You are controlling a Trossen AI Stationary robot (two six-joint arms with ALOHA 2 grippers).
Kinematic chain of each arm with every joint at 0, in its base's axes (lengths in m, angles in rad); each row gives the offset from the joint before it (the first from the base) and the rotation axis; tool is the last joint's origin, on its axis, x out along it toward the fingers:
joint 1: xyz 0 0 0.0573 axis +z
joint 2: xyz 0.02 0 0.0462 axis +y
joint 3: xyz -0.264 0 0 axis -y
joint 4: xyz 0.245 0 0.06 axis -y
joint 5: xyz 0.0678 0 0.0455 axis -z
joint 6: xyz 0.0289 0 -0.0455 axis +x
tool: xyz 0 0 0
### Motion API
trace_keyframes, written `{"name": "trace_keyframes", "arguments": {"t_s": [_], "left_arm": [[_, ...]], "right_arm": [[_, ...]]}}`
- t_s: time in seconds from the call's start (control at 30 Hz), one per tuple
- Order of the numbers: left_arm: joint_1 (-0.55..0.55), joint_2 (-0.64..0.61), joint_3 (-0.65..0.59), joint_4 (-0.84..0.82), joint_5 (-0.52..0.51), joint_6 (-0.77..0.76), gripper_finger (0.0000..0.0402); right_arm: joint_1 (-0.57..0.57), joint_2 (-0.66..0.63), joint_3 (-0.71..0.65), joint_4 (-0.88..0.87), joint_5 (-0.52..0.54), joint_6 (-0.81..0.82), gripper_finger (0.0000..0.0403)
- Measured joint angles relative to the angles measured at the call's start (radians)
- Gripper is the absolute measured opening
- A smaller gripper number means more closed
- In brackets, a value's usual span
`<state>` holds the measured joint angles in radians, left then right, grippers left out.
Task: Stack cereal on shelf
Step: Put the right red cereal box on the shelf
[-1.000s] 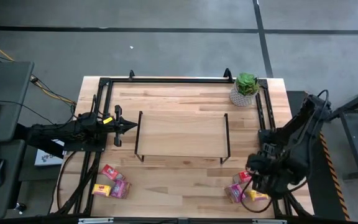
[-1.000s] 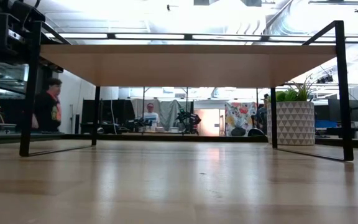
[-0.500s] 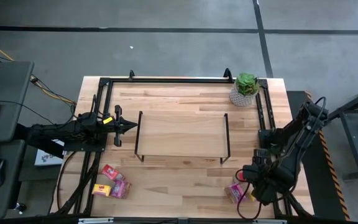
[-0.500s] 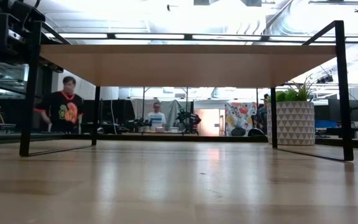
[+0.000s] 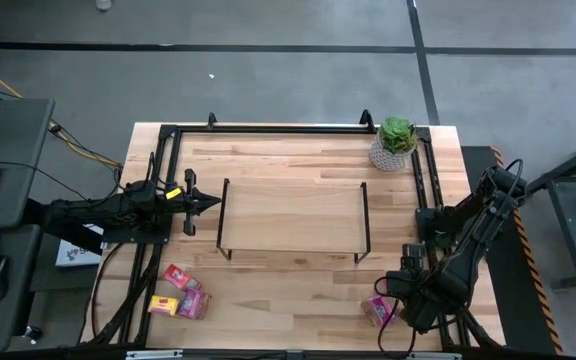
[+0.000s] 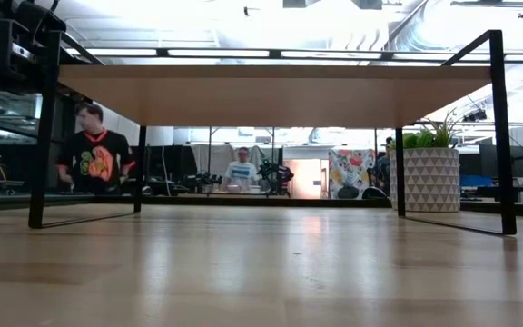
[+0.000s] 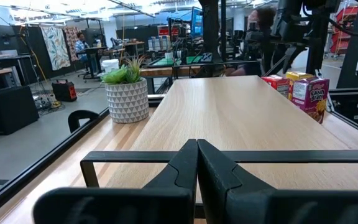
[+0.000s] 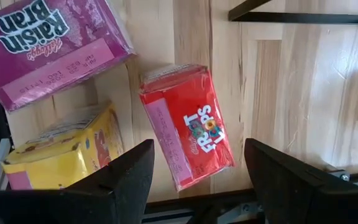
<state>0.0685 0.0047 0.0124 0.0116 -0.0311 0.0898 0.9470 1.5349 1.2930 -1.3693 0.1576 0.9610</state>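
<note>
Our right gripper (image 8: 194, 171) hangs with its fingers spread wide and nothing between them, directly over the red cereal box (image 8: 187, 125). That box lies flat on the worktop (image 5: 288, 290), and its long axis runs roughly along the line into the gap, so the narrow width faces the two fingers. We judge a straight descent should bracket it. Just beside the red box, on one finger's side, lie a yellow box (image 8: 64, 146) and a magenta box (image 8: 48, 43); the yellow one is close enough to be nudged. The shelf (image 5: 293, 216) stands further out, toward the middle of the worktop. Our left gripper (image 5: 211, 202) is clenched and empty at the shelf's far end, much farther from this cluster.
</note>
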Motion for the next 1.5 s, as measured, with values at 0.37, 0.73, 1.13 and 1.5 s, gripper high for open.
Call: {"name": "trace_keyframes", "arguments": {"t_s": [0.37,0.73,1.13,1.5], "left_arm": [[0.0,0.0,0.0,0.0,0.0,0.0,0.0003],[0.0,0.0,0.0,0.0,0.0,0.0,0.0003],[0.0,0.0,0.0,0.0,-0.004,0.0,0.0003],[0.0,0.0,0.0,0.0,-0.004,0.0,0.0003]], "right_arm": [[0.0,0.0,0.0,0.03,0.021,-0.001,0.0243],[-0.003,0.05,0.0,0.037,0.007,-0.066,0.0243],[-0.054,0.115,0.0,0.015,-0.02,-0.117,0.0243],[-0.084,0.119,0.0,0.015,-0.06,-0.127,0.0243]]}}
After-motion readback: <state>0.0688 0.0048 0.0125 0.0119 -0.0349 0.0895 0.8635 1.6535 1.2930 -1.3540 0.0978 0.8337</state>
